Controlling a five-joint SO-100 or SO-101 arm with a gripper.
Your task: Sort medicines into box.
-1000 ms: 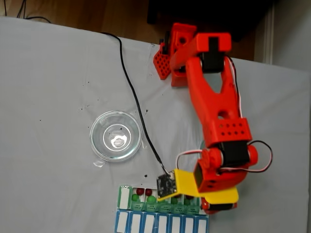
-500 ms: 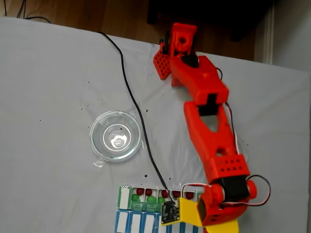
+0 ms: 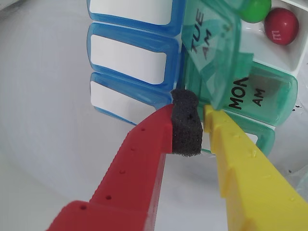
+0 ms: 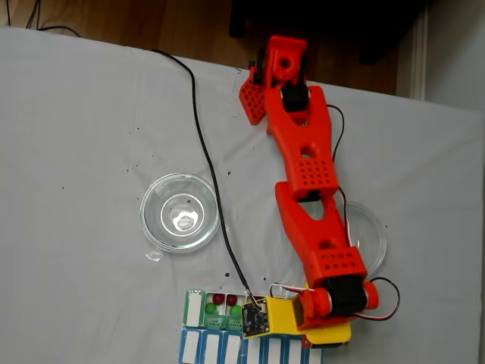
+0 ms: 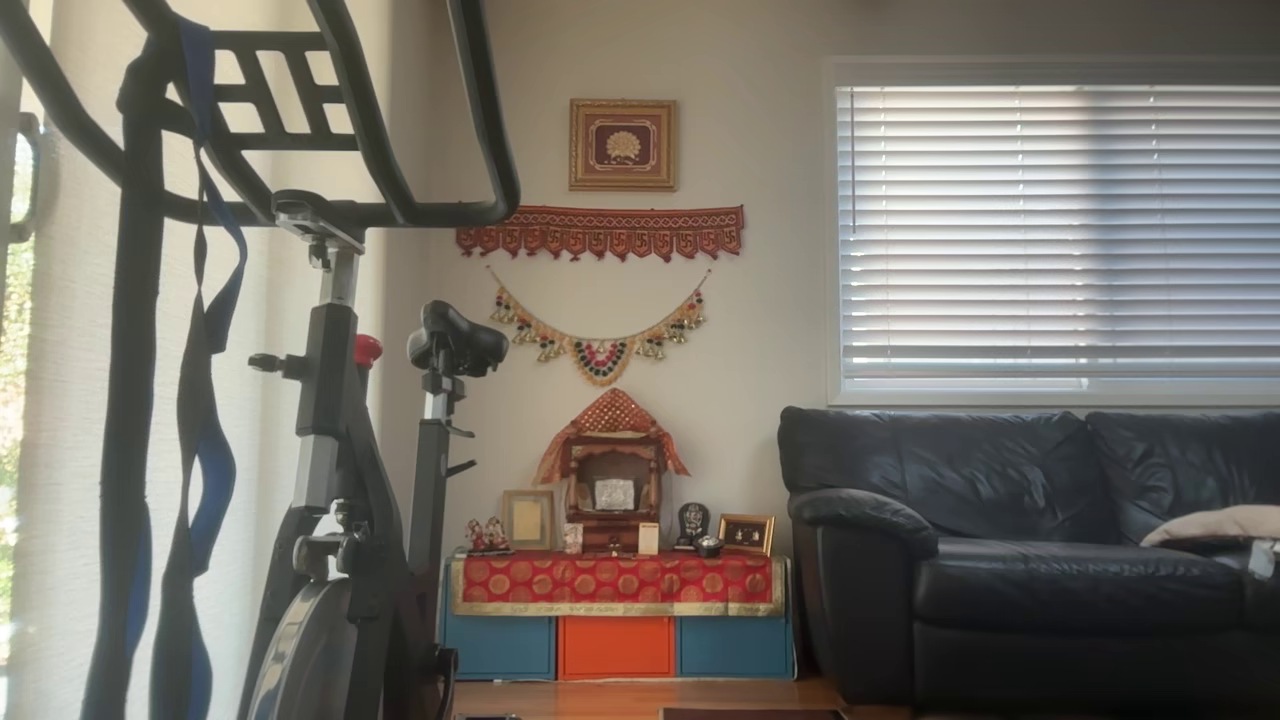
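Observation:
In the wrist view the box [image 3: 127,60] lies just ahead, with blue lids on the left and green lids marked TUE AM and MON AM on the right. The TUE lid stands tilted up. Behind it lie a green medicine [image 3: 255,8] and a dark red one [image 3: 281,25] in open compartments. My gripper [image 3: 198,103] is shut with nothing between the black-padded red finger and the yellow finger; its tips touch the seam between the blue and green rows. In the fixed view the wrist covers the right half of the box [image 4: 198,334], with red and green medicines [image 4: 218,299] left of it.
An empty glass dish [image 4: 180,211] stands on the white cloth left of the arm. A second dish [image 4: 373,236] sits partly under the forearm. A black cable [image 4: 204,144] runs from the table's back edge to the wrist camera. The box lies at the table's near edge.
The arm has stretched out and lowered. The wrist has shifted slightly left, staying over the box's right half, and now covers several compartments.

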